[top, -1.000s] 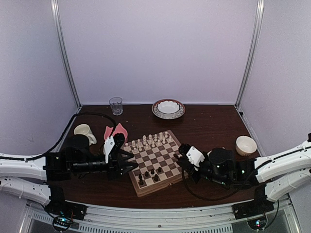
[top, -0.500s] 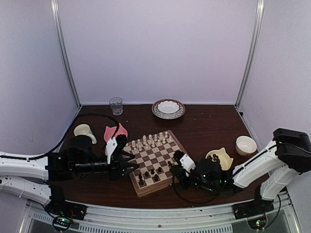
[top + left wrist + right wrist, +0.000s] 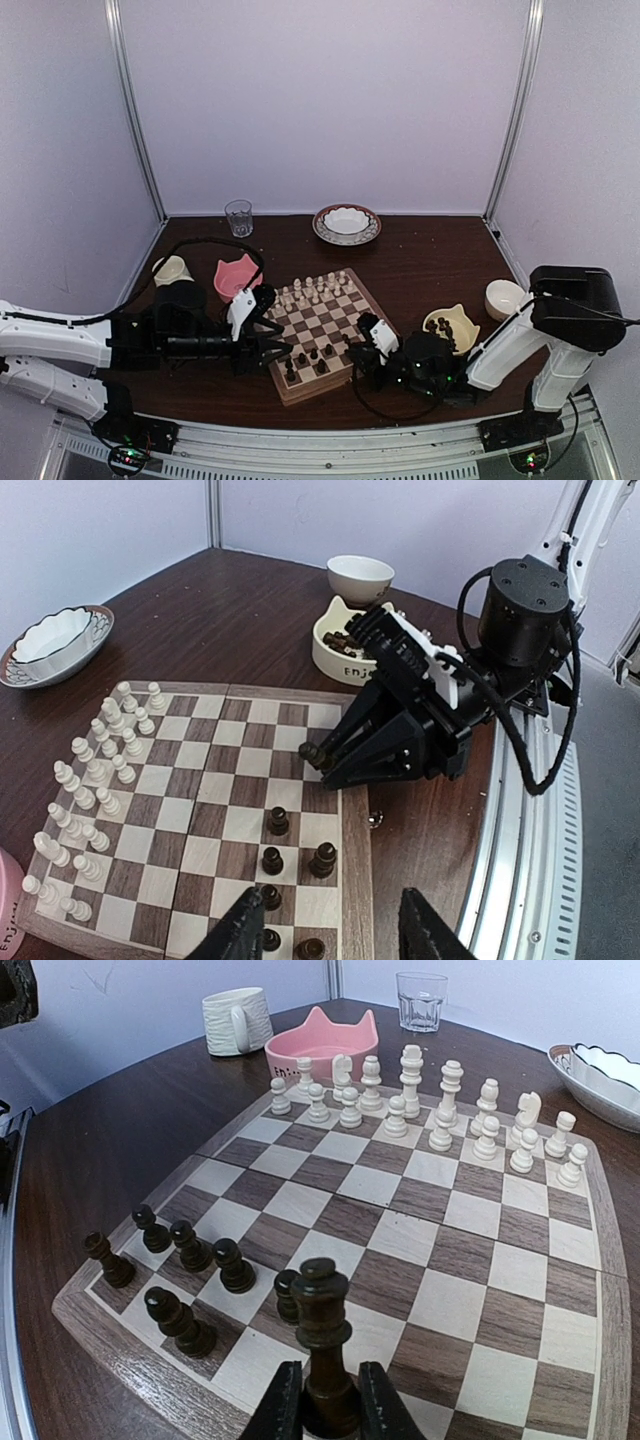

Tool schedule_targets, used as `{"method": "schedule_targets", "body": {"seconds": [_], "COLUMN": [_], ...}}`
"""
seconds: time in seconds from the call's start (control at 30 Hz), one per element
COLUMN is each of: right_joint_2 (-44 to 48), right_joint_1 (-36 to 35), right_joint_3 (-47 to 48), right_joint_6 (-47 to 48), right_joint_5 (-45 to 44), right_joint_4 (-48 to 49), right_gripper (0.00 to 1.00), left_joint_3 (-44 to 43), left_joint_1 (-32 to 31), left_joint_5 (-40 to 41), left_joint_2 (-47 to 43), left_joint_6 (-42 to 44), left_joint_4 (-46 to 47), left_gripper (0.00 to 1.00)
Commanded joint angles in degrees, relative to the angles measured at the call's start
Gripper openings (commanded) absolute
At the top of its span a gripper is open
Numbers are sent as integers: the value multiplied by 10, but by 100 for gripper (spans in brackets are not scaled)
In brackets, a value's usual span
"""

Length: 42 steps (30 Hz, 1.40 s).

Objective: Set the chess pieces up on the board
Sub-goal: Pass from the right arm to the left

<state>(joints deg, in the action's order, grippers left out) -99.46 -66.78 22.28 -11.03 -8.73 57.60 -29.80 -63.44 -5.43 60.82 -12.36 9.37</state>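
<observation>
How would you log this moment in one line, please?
right gripper: shut on dark chess piece, over board | left gripper: open, empty

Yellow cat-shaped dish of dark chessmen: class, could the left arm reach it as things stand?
Probably not. The yellow dish sits past the board, and the right arm's fingers, holding a dark piece, lie between it and the left fingers.

The cream bowl (image 3: 345, 666), just beyond the right jaws, carries dark lettering on its wall that starts "Enjo"; the rest is hidden. The pink bowl (image 3: 5, 912), left of the left jaws, shows similar letters, cut off.
</observation>
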Motion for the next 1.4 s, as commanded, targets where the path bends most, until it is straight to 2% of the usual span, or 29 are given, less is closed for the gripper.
{"method": "schedule_targets", "body": {"seconds": [0.0, 0.23, 0.43, 0.53, 0.87, 1.07, 1.37], "right_joint_2": [-2, 2, 30, 46, 53, 56, 77], "right_joint_1": [4, 6, 5, 5, 5, 5, 5], "right_joint_3": [-15, -24, -21, -7, 2, 4, 11], "right_joint_6": [-10, -3, 36, 51, 65, 64, 64], "right_joint_5": [3, 1, 48, 58, 76, 86, 110], "right_joint_4": [31, 25, 15, -17, -14, -4, -20], "right_gripper": [18, 18, 18, 18, 18, 18, 18], "left_joint_3": [-21, -28, -61, -86, -219, -247, -277], "left_joint_1": [-1, 0, 0, 2, 6, 6, 6], "left_joint_5": [-8, -8, -26, -43, -59, -59, -73], "left_joint_2": [8, 23, 76, 105, 209, 251, 291], "left_joint_6": [-5, -6, -19, -33, -84, -99, -114], "left_joint_4": [16, 13, 14, 17, -89, -120, -136], "left_gripper": [46, 46, 43, 48, 47, 47, 42]}}
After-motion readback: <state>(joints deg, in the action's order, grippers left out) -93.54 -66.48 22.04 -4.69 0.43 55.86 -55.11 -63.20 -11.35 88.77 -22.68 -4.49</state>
